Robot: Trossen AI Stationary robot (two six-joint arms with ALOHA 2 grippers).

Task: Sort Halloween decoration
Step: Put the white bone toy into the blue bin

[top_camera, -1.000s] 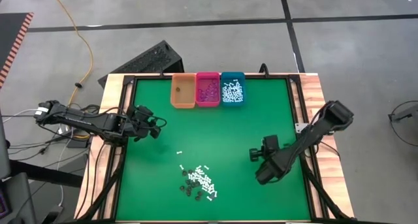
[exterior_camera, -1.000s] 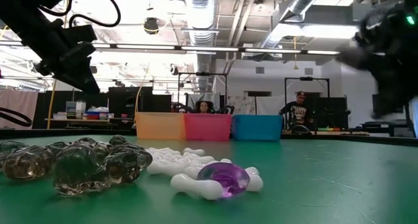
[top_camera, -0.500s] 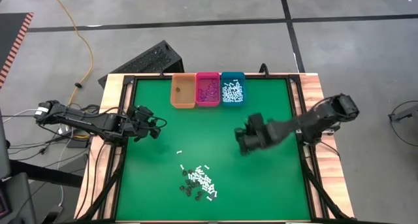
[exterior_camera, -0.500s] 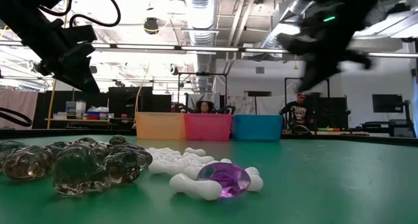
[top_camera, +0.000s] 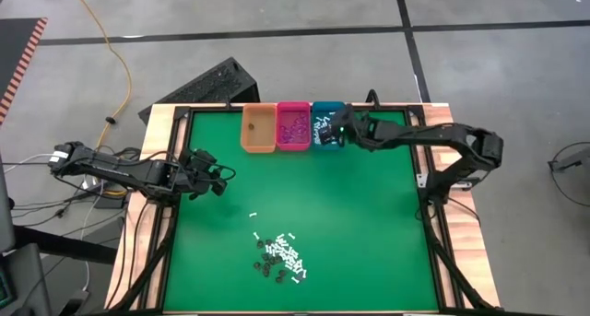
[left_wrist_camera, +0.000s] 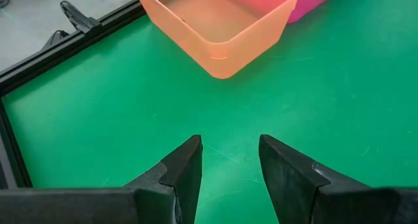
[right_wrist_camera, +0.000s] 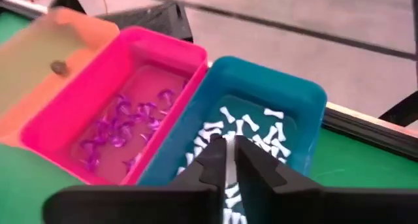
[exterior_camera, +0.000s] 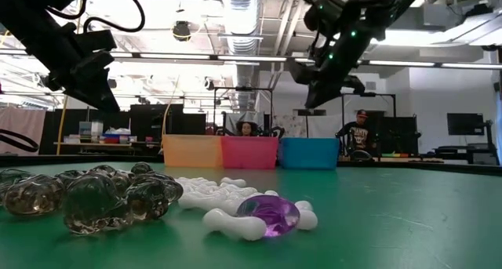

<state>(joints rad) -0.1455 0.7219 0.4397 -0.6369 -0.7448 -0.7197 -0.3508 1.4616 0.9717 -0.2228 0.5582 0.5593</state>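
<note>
Nearest to me on the green table [top_camera: 369, 224], toward the near edge and a little left of the middle, lies the unsorted heap of Halloween decoration [top_camera: 279, 256]: white bone-shaped sticks [exterior_camera: 227, 197], dark glassy bits [exterior_camera: 94, 194] and one purple bit [exterior_camera: 271, 214] resting on the sticks, with a single white stick [top_camera: 253, 213] lying apart just beyond the heap. Farther in, at the table's left edge, my left gripper [top_camera: 219, 180] hangs above bare green mat; its fingers [left_wrist_camera: 186, 172] stand apart with nothing between them, and from its wrist I look across the mat at the orange bin [left_wrist_camera: 222, 21]. At the far edge three bins sit touching in a row. The orange bin on the left holds one dark bit [right_wrist_camera: 57, 67]. The pink bin [top_camera: 294, 127] in the middle holds purple bits [right_wrist_camera: 121, 126]. The teal bin [top_camera: 328, 125] on the right holds white sticks [right_wrist_camera: 251, 126]. My right arm stretches in from the far right, and my right gripper [top_camera: 340, 130] hovers over the teal bin. Its fingers [right_wrist_camera: 212, 162] are parted only by a narrow slit, and a white stick [right_wrist_camera: 230, 160] shows in that slit; whether they grasp it I cannot tell. People sit in the room beyond the bins.
</note>
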